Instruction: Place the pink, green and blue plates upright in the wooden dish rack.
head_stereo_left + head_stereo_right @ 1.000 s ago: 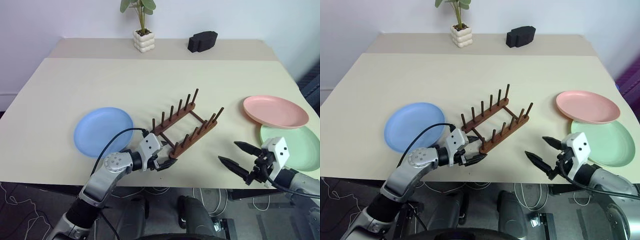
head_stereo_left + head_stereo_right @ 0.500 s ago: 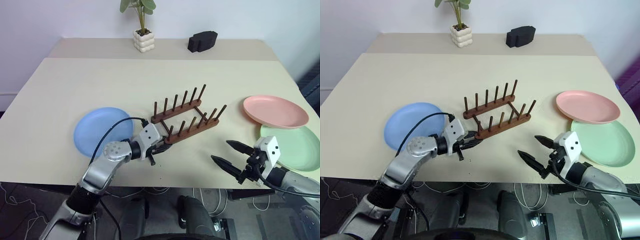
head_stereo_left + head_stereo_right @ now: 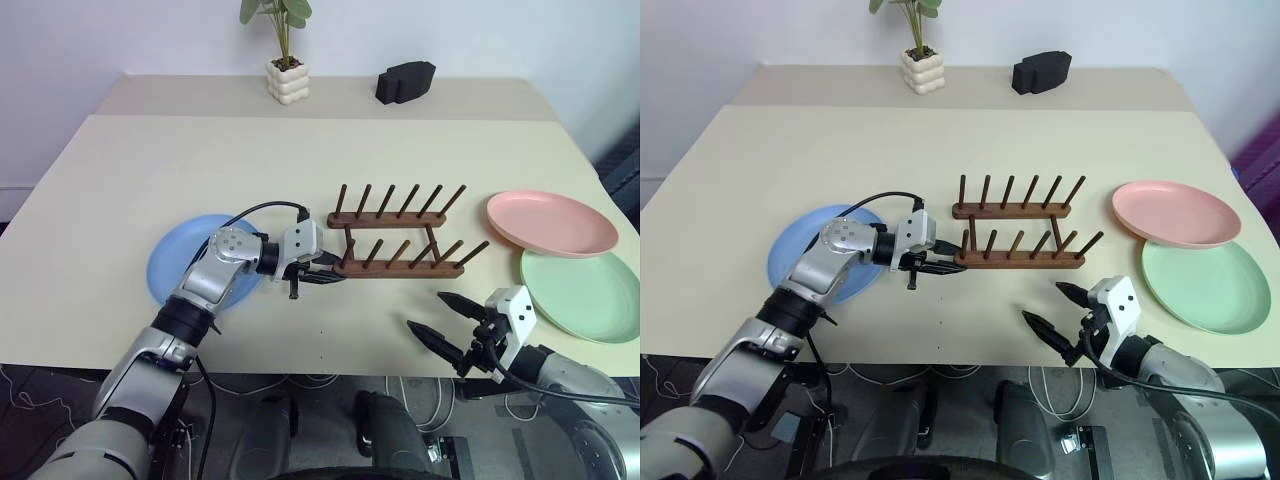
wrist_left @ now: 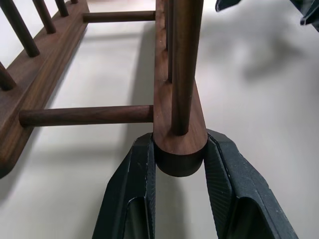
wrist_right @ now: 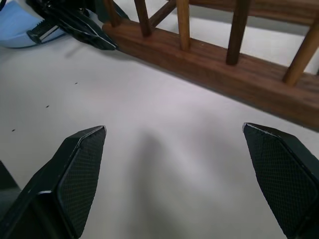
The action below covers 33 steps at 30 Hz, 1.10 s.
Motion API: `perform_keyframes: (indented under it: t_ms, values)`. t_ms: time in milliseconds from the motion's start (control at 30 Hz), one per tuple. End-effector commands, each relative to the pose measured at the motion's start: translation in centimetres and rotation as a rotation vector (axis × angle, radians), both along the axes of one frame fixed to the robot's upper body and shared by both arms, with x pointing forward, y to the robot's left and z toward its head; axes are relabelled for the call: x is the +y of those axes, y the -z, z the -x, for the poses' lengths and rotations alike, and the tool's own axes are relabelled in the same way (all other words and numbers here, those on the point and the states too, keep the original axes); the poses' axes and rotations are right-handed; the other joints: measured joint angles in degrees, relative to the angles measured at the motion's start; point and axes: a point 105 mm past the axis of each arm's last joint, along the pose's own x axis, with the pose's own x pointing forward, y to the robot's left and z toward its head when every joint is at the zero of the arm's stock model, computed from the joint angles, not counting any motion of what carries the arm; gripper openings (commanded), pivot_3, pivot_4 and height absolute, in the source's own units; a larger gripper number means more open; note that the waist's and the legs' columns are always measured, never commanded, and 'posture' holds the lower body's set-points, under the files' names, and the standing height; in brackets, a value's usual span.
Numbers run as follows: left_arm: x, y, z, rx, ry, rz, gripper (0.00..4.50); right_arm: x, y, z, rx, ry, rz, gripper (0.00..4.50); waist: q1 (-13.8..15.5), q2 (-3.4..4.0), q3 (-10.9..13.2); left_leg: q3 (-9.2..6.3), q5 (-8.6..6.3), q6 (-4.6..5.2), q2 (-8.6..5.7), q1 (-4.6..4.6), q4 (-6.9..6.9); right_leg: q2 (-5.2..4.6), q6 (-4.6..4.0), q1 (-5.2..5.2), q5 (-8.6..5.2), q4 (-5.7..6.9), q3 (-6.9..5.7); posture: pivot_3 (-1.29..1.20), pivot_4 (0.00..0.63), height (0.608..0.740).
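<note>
The wooden dish rack (image 3: 400, 240) stands mid-table, its rails parallel to the front edge. My left gripper (image 3: 325, 277) is shut on the left end of its near rail; in the left wrist view both fingers (image 4: 137, 184) clamp that rail end (image 4: 178, 149). Under my left forearm lies the blue plate (image 3: 185, 265), flat on the table. The pink plate (image 3: 550, 222) and green plate (image 3: 585, 295) lie flat at the right, pink overlapping green. My right gripper (image 3: 425, 311) hovers open and empty over the table in front of the rack's near rail (image 5: 224, 74).
A potted plant (image 3: 285, 60) and a black block (image 3: 405, 80) stand at the table's far edge. Bare tabletop (image 3: 200, 160) stretches behind the rack. The front edge runs just below my right gripper.
My left gripper closed on the near rail's end and swung the rack from diagonal to parallel with the front edge. The right gripper drifted left and lower, still open.
</note>
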Motion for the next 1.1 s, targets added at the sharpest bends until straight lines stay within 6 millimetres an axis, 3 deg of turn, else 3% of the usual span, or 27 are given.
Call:
perform_keyframes:
  t_ms: [33, 267, 500, 533, 667, 767, 833, 1000, 1067, 1100]
  values:
    - [-0.6, -0.9, -0.1, -0.044, 0.075, -0.001, 0.78, 0.3, -1.1, 0.2, -0.063, 0.009, 0.006, 4.50, 0.0, -0.01, 0.0, 0.00, 0.00, 0.00, 0.00, 0.00, 0.00, 0.00, 0.00, 0.00, 0.00, 0.00, 0.00, 0.00, 0.150, 0.740]
    - [-1.0, -0.5, -0.5, -0.016, 0.094, -0.016, 0.78, 0.4, -1.1, 0.3, -0.074, 0.024, 0.007, 4.50, 0.0, -0.01, 0.0, -0.02, 0.00, 0.00, 0.01, 0.00, 0.00, 0.00, 0.02, 0.00, 0.01, 0.01, -0.01, 0.00, 0.150, 0.740]
    - [-0.4, -0.4, -0.9, -0.034, 0.057, -0.035, 4.21, 0.1, -1.1, 0.2, -0.076, 0.030, 0.024, 4.50, 0.0, -0.01, 0.0, -0.04, 0.00, 0.00, 0.01, 0.01, 0.00, 0.00, 0.10, 0.00, 0.05, 0.04, -0.01, 0.00, 0.150, 0.740]
    - [-0.3, -0.4, -0.9, -0.037, 0.050, -0.036, 4.46, -0.1, -1.1, 0.2, -0.076, 0.032, 0.029, 4.50, 0.0, -0.01, 0.0, -0.04, 0.00, 0.00, 0.01, 0.01, 0.00, 0.00, 0.10, 0.00, 0.05, 0.04, -0.01, 0.00, 0.150, 0.740]
    - [0.4, -0.9, -0.9, -0.052, 0.029, -0.044, 4.46, -1.1, -1.3, 0.0, -0.071, 0.049, 0.060, 4.50, 0.0, -0.01, 0.0, -0.04, 0.00, 0.00, 0.01, 0.01, 0.00, 0.00, 0.10, 0.00, 0.05, 0.04, -0.01, 0.00, 0.150, 0.740]
    - [0.9, -1.8, -0.6, -0.069, 0.026, -0.046, 4.50, -1.9, -1.5, 0.0, -0.064, 0.050, 0.086, 3.77, 0.0, -0.01, 0.0, -0.04, 0.00, 0.00, 0.01, 0.01, 0.00, 0.00, 0.10, 0.00, 0.06, 0.05, -0.01, 0.00, 0.150, 0.740]
    - [1.3, -2.2, -0.4, -0.082, 0.018, -0.054, 3.64, -2.2, -1.7, 0.1, -0.063, 0.042, 0.102, 2.80, 0.0, -0.01, 0.0, -0.04, 0.00, 0.00, 0.01, 0.01, 0.00, 0.00, 0.09, 0.00, 0.05, 0.05, -0.01, 0.00, 0.150, 0.740]
    - [1.8, -2.9, 0.2, -0.101, 0.005, -0.047, 0.96, -2.7, -2.0, 0.0, -0.065, 0.035, 0.124, 0.11, 0.0, 0.00, 0.0, -0.04, 0.00, 0.00, 0.02, 0.02, 0.00, 0.00, 0.06, 0.00, 0.03, 0.06, 0.00, 0.00, 0.150, 0.740]
    - [2.1, -2.8, 0.6, -0.089, 0.008, -0.061, 0.04, -2.9, -1.9, 0.0, -0.058, 0.033, 0.152, 0.00, 0.0, -0.01, 0.0, -0.04, 0.00, 0.00, 0.02, 0.02, 0.00, 0.01, 0.06, 0.00, 0.03, 0.06, 0.00, 0.00, 0.150, 0.740]
    - [2.3, -2.7, 0.9, -0.083, 0.013, -0.072, 0.04, -3.1, -1.8, 0.0, -0.050, 0.037, 0.173, 0.00, -0.1, 0.00, 0.0, -0.04, 0.00, 0.00, 0.02, 0.02, 0.00, 0.01, 0.05, 0.00, 0.03, 0.06, 0.00, 0.00, 0.150, 0.740]
